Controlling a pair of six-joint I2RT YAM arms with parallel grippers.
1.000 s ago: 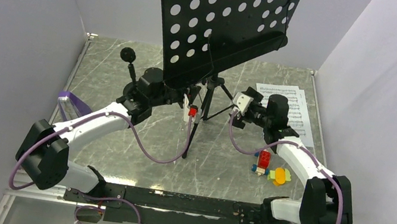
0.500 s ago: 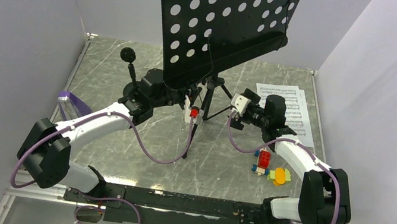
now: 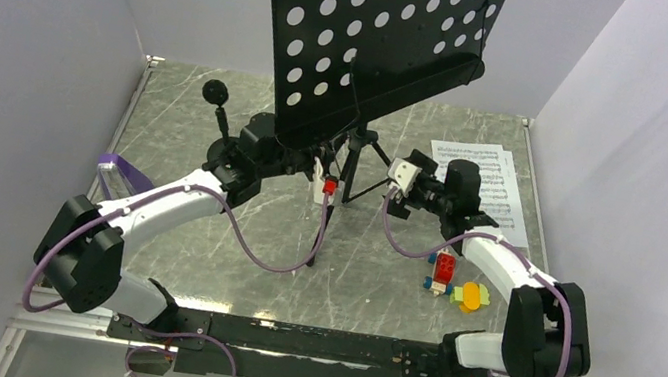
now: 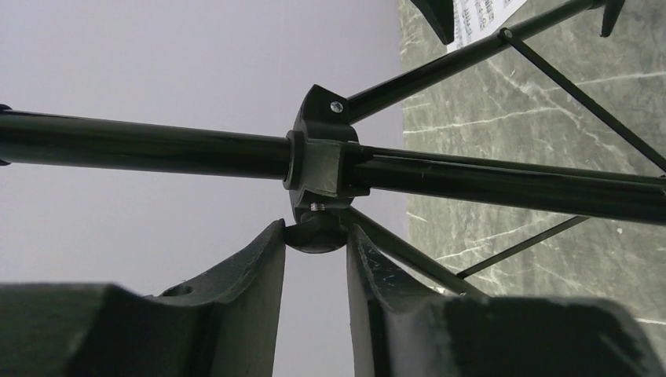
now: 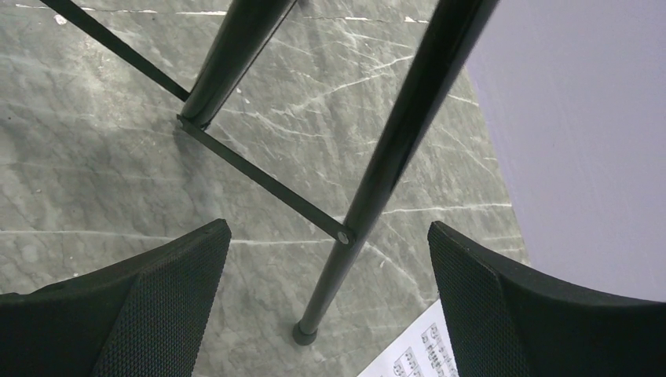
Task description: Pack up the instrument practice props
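Observation:
The black tripod music stand (image 3: 385, 35) stands mid-table, its perforated desk hiding the pole top. My left gripper (image 3: 312, 160) reaches under the desk. In the left wrist view the left gripper (image 4: 316, 236) is closing on the small black knob (image 4: 314, 242) under the stand's leg collar (image 4: 318, 161). My right gripper (image 3: 389, 189) is open. In the right wrist view the right gripper (image 5: 326, 236) straddles a tripod leg (image 5: 393, 141) without touching it. White sheet-music pages (image 3: 489, 178) lie at the back right, and a corner of them shows in the right wrist view (image 5: 416, 357). The purple metronome (image 3: 122, 177) lies at the left. The ball-topped microphone stand (image 3: 218, 99) stands behind my left arm.
Red, yellow and green toy blocks (image 3: 452, 278) lie on the grey marble table (image 3: 251, 236) by my right forearm. White walls close the table on three sides. The tripod's thin braces (image 5: 259, 177) cross near the right fingers.
My left gripper has edged right, closer to the stand's pole. My right arm shifted slightly toward the tripod.

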